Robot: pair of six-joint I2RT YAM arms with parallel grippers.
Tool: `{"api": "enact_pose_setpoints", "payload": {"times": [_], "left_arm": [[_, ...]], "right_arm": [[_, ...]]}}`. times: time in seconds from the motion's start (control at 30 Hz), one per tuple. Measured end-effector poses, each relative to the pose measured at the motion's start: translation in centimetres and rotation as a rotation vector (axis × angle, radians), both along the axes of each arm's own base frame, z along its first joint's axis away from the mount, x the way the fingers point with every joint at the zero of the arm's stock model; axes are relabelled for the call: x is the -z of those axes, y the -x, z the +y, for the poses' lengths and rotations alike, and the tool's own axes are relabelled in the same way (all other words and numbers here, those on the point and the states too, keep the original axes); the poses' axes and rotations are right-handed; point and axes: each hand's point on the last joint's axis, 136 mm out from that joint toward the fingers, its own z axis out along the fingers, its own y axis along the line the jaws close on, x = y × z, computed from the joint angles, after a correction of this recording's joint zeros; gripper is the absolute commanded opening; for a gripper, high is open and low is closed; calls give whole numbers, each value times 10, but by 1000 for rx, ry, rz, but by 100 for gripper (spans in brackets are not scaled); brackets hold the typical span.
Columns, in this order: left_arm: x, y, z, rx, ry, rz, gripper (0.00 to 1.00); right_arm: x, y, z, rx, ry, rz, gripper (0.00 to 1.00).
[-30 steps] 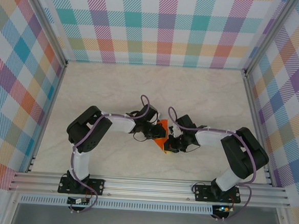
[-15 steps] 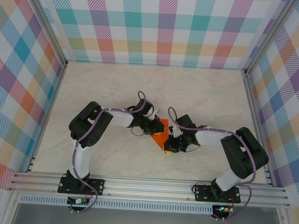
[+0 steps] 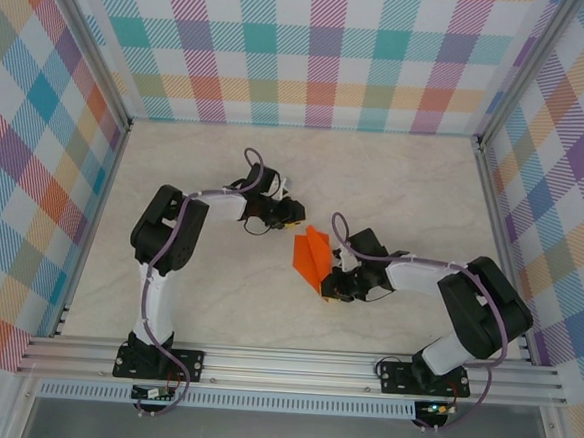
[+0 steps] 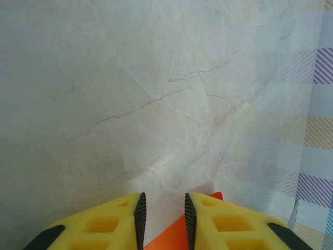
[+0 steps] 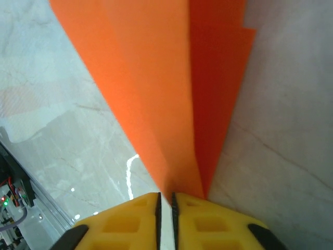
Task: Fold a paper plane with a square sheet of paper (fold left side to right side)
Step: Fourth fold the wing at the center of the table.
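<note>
Position: the narrow, pointed orange paper dart (image 3: 312,256) lies between your grippers, long axis running away from the right gripper (image 5: 165,199), which is slightly open at its near tip. The left gripper (image 4: 163,208), slightly parted and empty, sits just beside its far end.

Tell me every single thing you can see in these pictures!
paper: one, orange, folded to a point, mid-table, near tip at the right hand's fingers
table: one, pale marble look, under everything
walls: three, colourful checks, along the far and side edges
rails: several, silver metal, along the near edge
arms: two, black and white with purple cables, based on the rails
left hand: one, yellow fingers, open and empty, just left of the paper's far end
right hand: one, yellow fingers, slightly open at the paper's near tip
</note>
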Motion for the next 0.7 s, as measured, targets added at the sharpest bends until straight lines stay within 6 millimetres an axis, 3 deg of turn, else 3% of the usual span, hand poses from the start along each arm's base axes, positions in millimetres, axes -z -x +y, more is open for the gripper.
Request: {"api": "enact_pose_setpoints", "payload": {"times": [0.1,0.23,0.33,0.5,0.7], "left_arm": [[-22,12,8,-6,9,-27,43],[-66,35,21,-28,47,-103,49],[-80,55,22,-29,78,-134,50],[-52,87,7,1,63,-71,49],[-19,102,-20,43,48,0,44]], "right_arm": [[-15,-5,-2,11,-8,-62,43],[-50,-22,-7,34,-30,-227,67],[-68,-35,-20,93,-11,-319,78],[-93,-51,-44,212,34,-448,85],[-103,-41,-64,286,38,-508,86]]}}
